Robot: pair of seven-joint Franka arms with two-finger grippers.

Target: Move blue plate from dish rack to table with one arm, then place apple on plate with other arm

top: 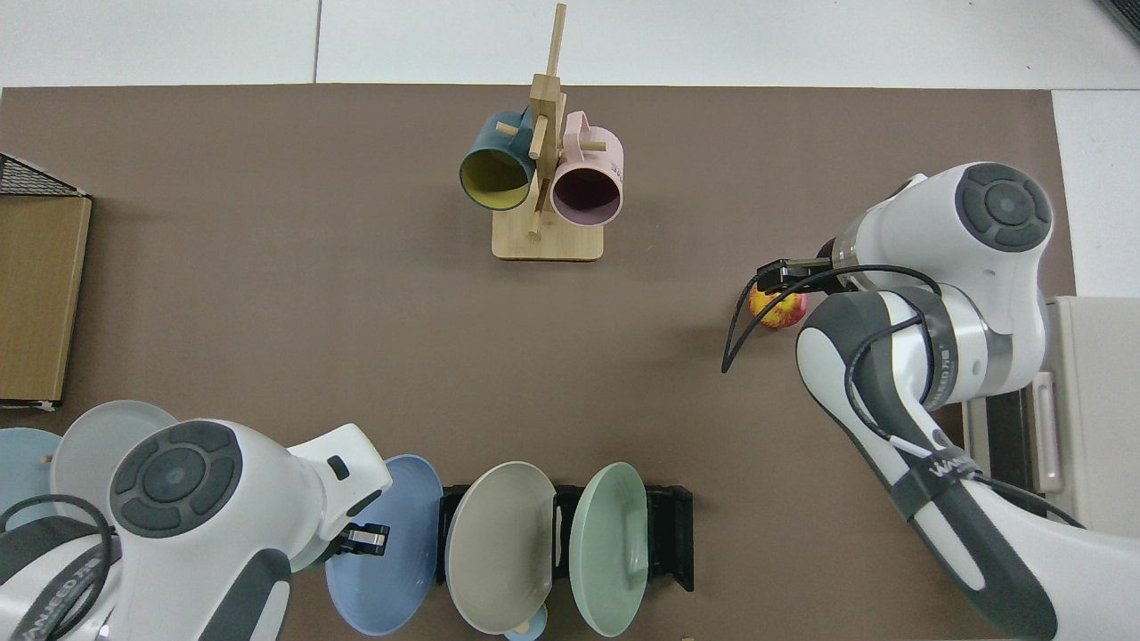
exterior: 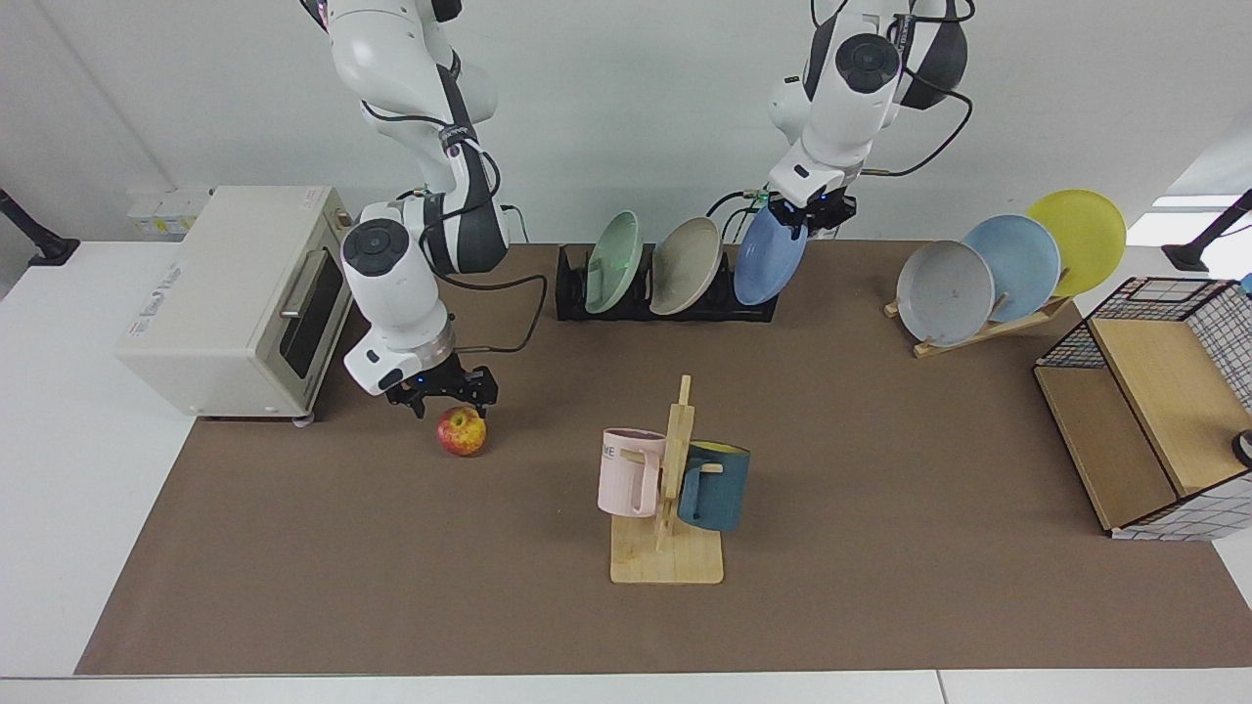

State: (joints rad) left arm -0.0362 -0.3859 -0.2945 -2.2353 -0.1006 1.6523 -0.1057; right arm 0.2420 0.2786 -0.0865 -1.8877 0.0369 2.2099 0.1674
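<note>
Facing view: camera across the worktop (exterior: 59, 469) from the robots, raised and tilted down, set well back so the whole brown mat (exterior: 880, 548) shows with both arm bases against the far wall.

Top view: camera overhead, looking straight down, closer in; the mat's left edge is cut off. Turned opposite to the facing view: dish rack (top: 668, 534) at the bottom, mug stand (top: 548, 240) at the top.

Shared: mat, rack, mug stand (exterior: 667, 562), apple (exterior: 462, 431), both arms.
</note>
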